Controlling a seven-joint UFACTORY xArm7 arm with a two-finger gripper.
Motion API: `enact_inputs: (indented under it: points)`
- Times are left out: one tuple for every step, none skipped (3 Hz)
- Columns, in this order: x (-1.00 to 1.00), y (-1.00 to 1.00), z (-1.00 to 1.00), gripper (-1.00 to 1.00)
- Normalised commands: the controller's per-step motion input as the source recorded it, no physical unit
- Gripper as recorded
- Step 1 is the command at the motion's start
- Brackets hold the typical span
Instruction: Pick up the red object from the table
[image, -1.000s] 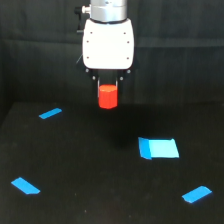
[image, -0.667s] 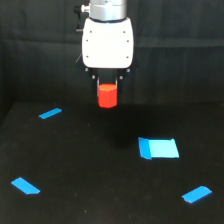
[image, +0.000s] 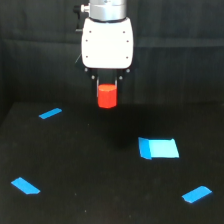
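The red object (image: 107, 96) is a small stubby red-orange block. It hangs between the dark fingers of my gripper (image: 107, 90), below the white gripper body (image: 107, 42). The gripper is shut on it and holds it well above the black table (image: 100, 170), near the back of the scene. The fingertips are mostly hidden behind the block.
Blue tape strips lie on the table at the exterior view's left back (image: 50, 113), left front (image: 25, 185) and right front (image: 196, 193). A larger blue rectangle (image: 158, 148) lies to the right of centre. A black curtain hangs behind.
The gripper with the red object has risen very slightly; little else differs.
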Motion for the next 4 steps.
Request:
enact_inputs:
  points:
    - [0.03, 0.02, 0.07, -1.0]
    - [-0.02, 0.0, 0.12, -1.0]
    - [-0.03, -0.04, 0.12, -1.0]
    - [-0.1, -0.09, 0.04, -0.97]
